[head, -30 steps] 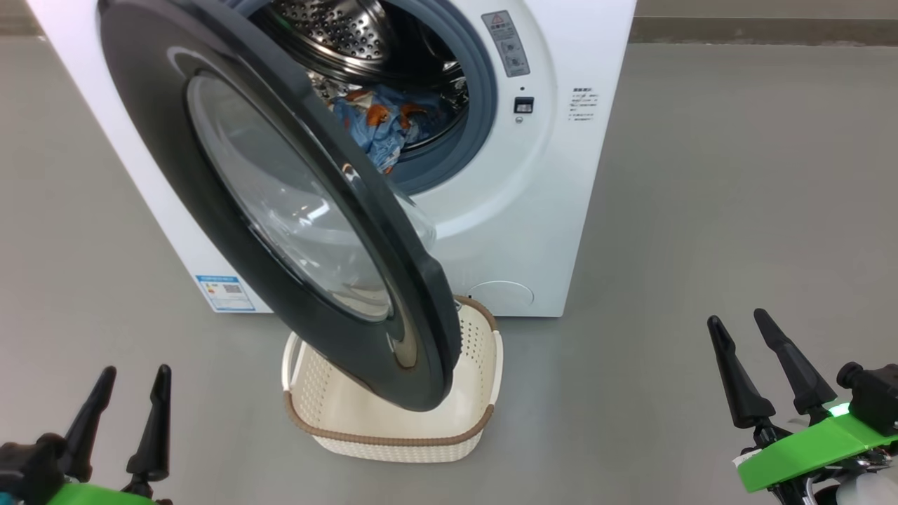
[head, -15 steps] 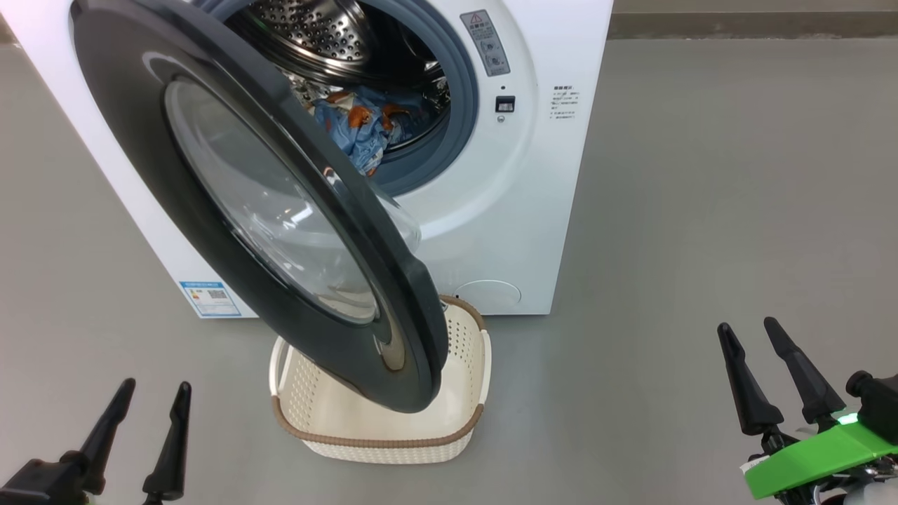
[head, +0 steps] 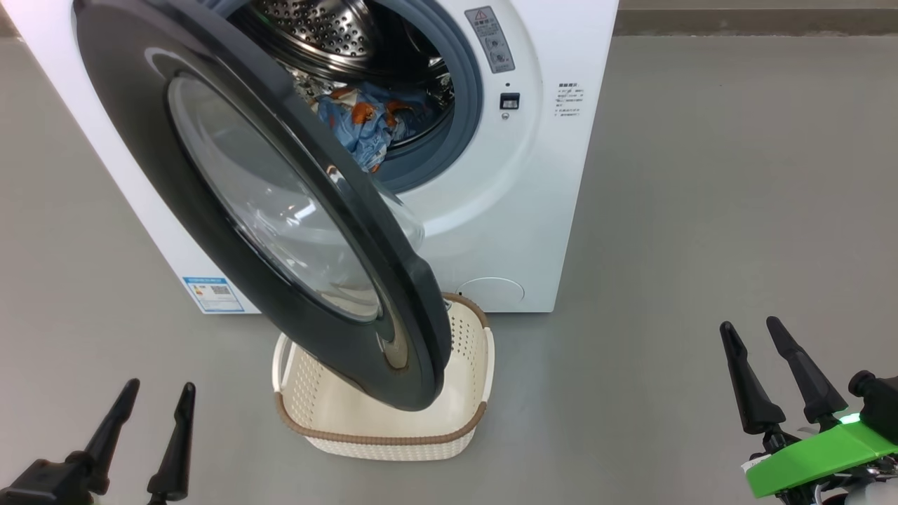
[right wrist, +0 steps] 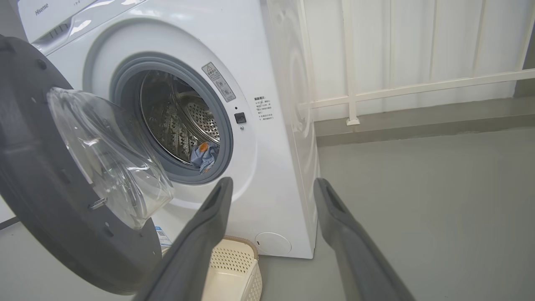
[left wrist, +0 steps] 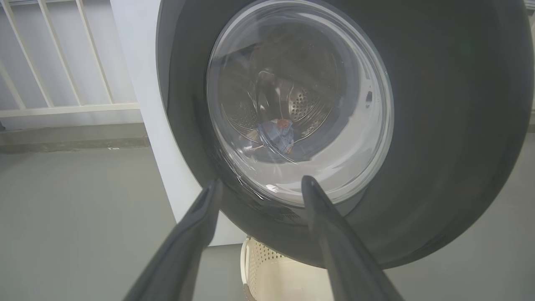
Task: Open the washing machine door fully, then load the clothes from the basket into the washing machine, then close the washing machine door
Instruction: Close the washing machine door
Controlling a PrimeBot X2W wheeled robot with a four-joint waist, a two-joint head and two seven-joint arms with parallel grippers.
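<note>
The white washing machine [head: 533, 182] stands ahead with its black-rimmed door [head: 210, 140] swung out over the basket [head: 382, 438]. Light-blue clothes [head: 365, 126] with orange prints lie in the steel drum, also visible as clothes [right wrist: 204, 154] from the right wrist and through the door glass [left wrist: 292, 100]. The cream basket with a brown rim sits on the floor below the door and looks empty where it shows. My left gripper [head: 161, 391] is open at the lower left, well short of the door. My right gripper [head: 749, 325] is open at the lower right, holding nothing.
Grey floor [head: 736, 175] spreads to the right of the machine and in front of both grippers. A white railing [right wrist: 397, 88] and wall stand behind the machine. A blue label sticker [head: 214, 293] marks the machine's lower left front.
The head view has shifted slightly, so the machine and basket sit a little differently in the picture. The left gripper shows lower and further right than a second ago; the door's angle looks unchanged.
</note>
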